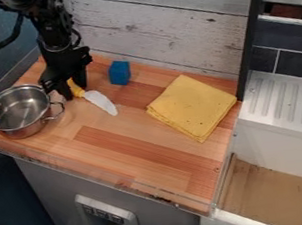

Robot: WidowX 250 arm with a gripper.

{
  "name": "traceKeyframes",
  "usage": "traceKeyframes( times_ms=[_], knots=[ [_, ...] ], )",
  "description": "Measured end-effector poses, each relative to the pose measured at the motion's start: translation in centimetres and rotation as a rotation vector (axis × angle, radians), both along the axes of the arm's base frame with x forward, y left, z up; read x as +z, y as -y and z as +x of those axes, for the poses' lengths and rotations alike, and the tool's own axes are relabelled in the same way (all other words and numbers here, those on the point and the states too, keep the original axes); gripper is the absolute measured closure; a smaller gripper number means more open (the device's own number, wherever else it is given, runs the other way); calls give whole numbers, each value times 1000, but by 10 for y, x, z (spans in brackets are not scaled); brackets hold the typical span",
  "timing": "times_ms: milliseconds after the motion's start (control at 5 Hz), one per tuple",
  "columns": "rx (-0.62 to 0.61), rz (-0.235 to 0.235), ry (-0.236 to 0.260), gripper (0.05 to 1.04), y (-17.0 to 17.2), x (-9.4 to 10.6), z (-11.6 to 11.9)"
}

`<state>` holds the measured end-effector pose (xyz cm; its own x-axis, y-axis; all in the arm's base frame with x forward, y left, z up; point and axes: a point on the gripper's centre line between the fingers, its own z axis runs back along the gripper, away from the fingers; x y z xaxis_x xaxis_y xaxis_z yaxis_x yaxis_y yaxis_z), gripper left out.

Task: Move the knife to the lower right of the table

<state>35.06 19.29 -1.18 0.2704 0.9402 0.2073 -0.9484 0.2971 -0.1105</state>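
- Fingers of the black gripper stand spread, one to either side of the knife's yellow handle; whether they touch it cannot be told.
- The gripper hangs down over the upper left part of the wooden table, with the arm coming in from the upper left.
- The knife is in that same upper left part, its handle end up among the fingers and its pale blade slanting away toward the lower right of the view.
- Just left of the gripper, a metal pot stands upright near the table's left end, with a loop handle on each side and its inside bare to view.
- To the right of the gripper, a blue block sits near the back wall, close to the knife but apart from it.
- Farther right, a folded yellow cloth lies flat near the table's right edge, well apart from the blade.
- Beyond that edge is a white ridged drainboard.
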Motion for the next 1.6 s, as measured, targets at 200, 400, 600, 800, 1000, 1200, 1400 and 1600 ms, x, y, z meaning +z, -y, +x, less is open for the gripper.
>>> traceKeyframes(
  times_ms=[200, 400, 600, 800, 1000, 1200, 1400, 1600],
  knots=[
    [3, -9, -1, 655, -4, 0, 0],
    [2, -29, -4, 655, -5, 0, -3],
    [-23, -48, 30, 655, 0, 15, 1],
    [-56, -59, 74, 656, 7, 39, -2],
    [-118, -63, 103, 655, 22, 57, -17],
    [-237, -67, 102, 655, 46, 67, -37],
    [-348, -74, 66, 655, 72, 62, -50],
    [-409, -81, 39, 655, 92, 52, -54]
  ],
)
